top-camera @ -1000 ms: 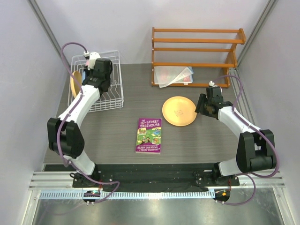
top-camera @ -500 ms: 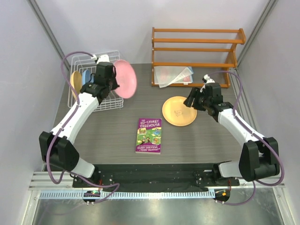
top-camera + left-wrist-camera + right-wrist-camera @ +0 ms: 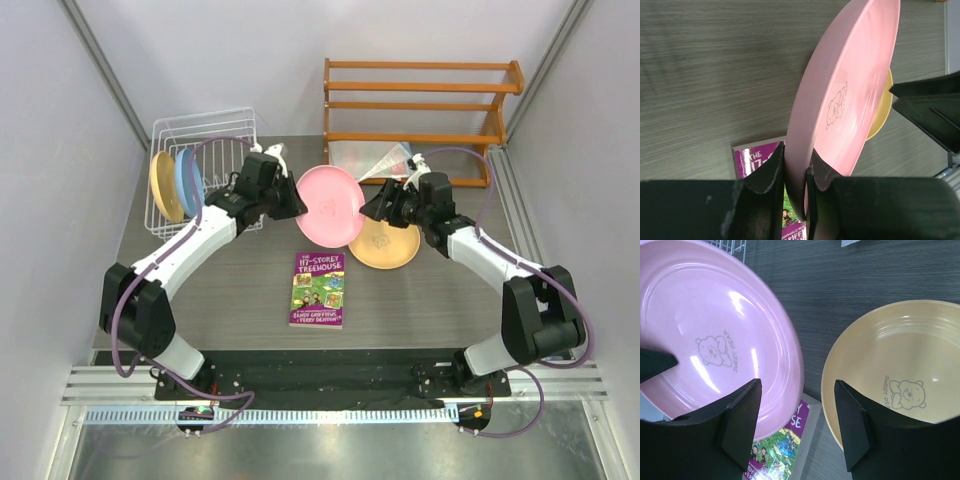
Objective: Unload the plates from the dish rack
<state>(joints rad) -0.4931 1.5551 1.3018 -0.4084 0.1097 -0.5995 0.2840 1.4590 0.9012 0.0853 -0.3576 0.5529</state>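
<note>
With its arm stretched over the surface [image 3: 240, 285], my left hand [image 3: 796, 172] clamps the rim of the tilted pink plate [image 3: 330, 203]. My right hand [image 3: 797, 390], fingers spread and empty, faces that plate above the yellow plate [image 3: 390, 250].

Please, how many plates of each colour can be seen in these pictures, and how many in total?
Yellow-orange plates: 2, one in the dish rack, one on the table.
Pink plate: 1, held by the left gripper.
Light blue plate: 1, in the dish rack.
Total: 4 plates.
</note>
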